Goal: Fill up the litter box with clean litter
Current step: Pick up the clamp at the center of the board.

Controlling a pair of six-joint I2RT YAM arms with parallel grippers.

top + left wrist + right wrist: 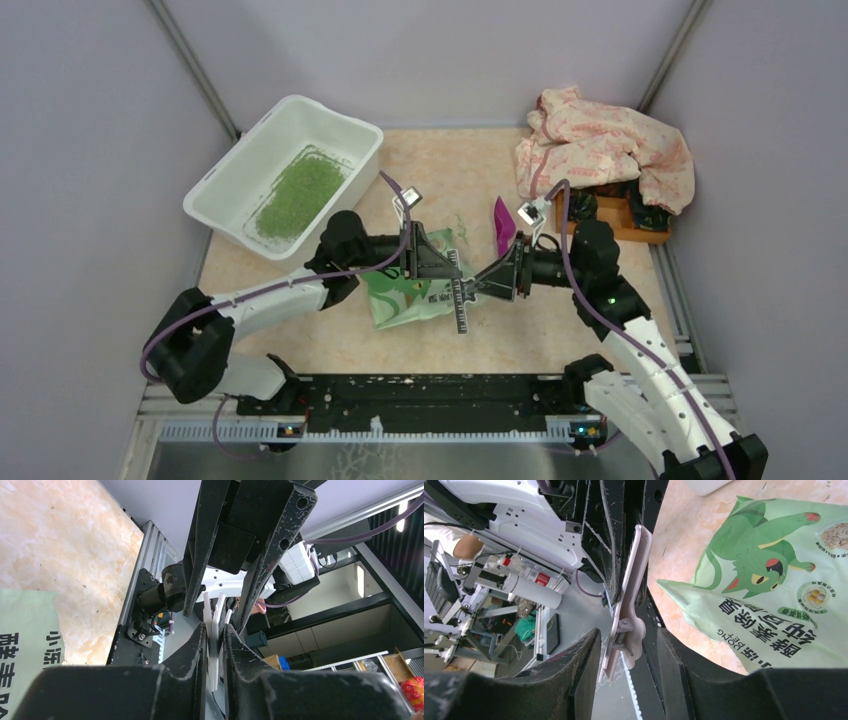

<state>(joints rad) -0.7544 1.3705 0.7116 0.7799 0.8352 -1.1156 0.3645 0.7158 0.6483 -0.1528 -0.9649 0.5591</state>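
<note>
The white litter box [232, 165] stands at the far left with a patch of green clean litter [298, 192] on its floor. The light green printed bag [400, 297] lies flat mid-table and also shows as the bag [764, 590] in the right wrist view. Above it the two grippers meet tip to tip. My left gripper [216, 650] is shut on a pale flat clip [215, 630]. My right gripper [628, 640] is open around the other end of that clip [631, 580], with gaps on both sides. In the top view the left gripper [452, 268] and right gripper [482, 285] nearly touch.
A purple object [503, 225] stands just right of the bag. A crumpled floral cloth [600, 145] drapes over an orange wooden tray [625, 218] at the far right. Grey walls close in on three sides.
</note>
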